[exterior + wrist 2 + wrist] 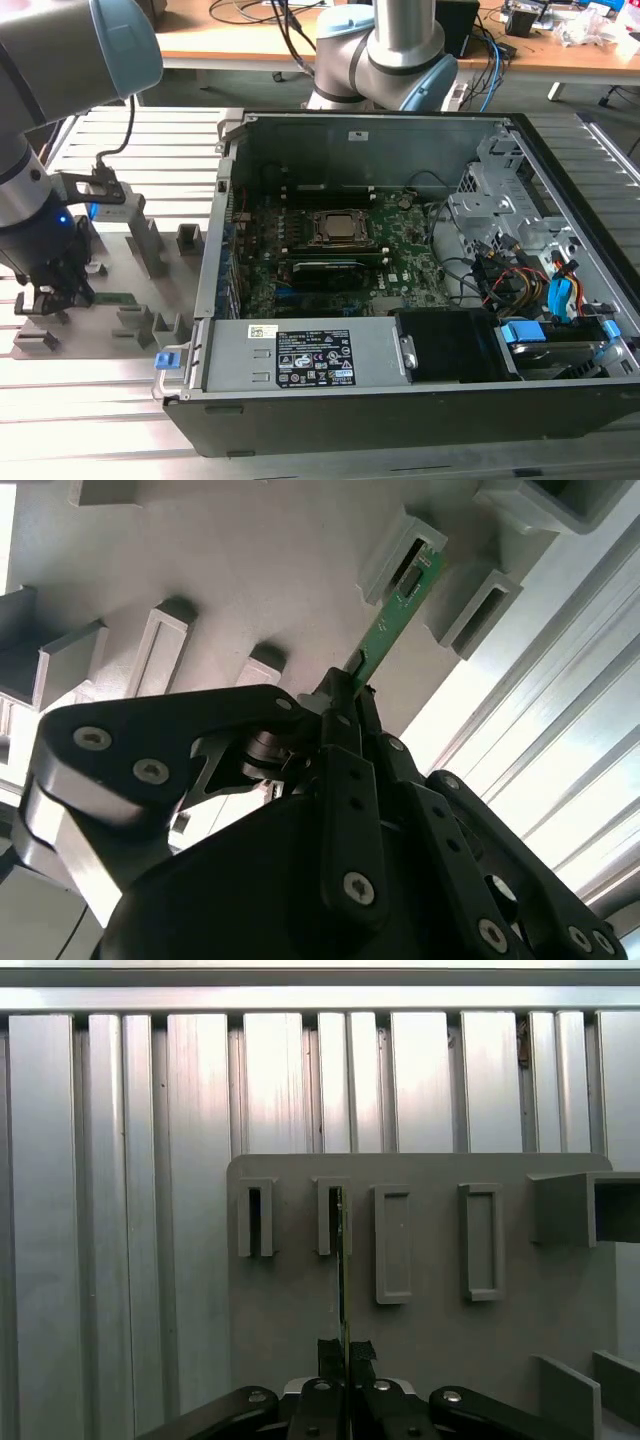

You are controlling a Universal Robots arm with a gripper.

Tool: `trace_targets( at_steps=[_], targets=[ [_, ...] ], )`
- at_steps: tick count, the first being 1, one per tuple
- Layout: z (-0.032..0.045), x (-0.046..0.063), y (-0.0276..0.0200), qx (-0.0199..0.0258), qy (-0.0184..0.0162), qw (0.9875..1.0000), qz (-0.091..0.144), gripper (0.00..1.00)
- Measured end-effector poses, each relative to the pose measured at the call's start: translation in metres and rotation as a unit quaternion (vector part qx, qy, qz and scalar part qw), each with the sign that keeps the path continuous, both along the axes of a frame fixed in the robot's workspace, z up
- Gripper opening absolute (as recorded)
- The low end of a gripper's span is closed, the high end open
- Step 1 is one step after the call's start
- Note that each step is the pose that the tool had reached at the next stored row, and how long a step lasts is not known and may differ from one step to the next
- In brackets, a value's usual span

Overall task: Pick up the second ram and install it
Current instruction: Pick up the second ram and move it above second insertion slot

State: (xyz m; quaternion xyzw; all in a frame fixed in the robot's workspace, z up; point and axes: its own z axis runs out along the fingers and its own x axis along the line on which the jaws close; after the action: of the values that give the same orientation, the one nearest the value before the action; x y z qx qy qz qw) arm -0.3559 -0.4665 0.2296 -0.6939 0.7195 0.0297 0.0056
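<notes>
Between the pressed-together fingers of the pincer (352, 685) the second ram (388, 630) is pinched edge-on; ahead of the pincer its far end is seen at a slotted post (383, 558) of the grey fixture plate (250, 570), laid on a ribbed metal table (560, 710)

Light: bright and even, with soft shadows.
Glare: slats (545, 730) wash out to white in the second wrist view, with a softer sheen in the first wrist view.
Shadow: case (380, 145) interior is dim at the exterior view's middle; claw (352, 685) is nearly black.
Colour: ram (395, 620) shows vivid green on the flat grey plate (250, 560).
</notes>
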Motion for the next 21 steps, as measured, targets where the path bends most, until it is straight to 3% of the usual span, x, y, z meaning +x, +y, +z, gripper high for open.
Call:
trace_targets(
  at_steps=[17, 21],
  targets=[
    [0.0155, 0.001, 0.0, 0.0, 0.0, 1.0, 0.0, 0.14],
    [0.0232, 0.001, 0.0001, 0.0, 0.0, 1.0, 0.0, 0.14]
  ],
)
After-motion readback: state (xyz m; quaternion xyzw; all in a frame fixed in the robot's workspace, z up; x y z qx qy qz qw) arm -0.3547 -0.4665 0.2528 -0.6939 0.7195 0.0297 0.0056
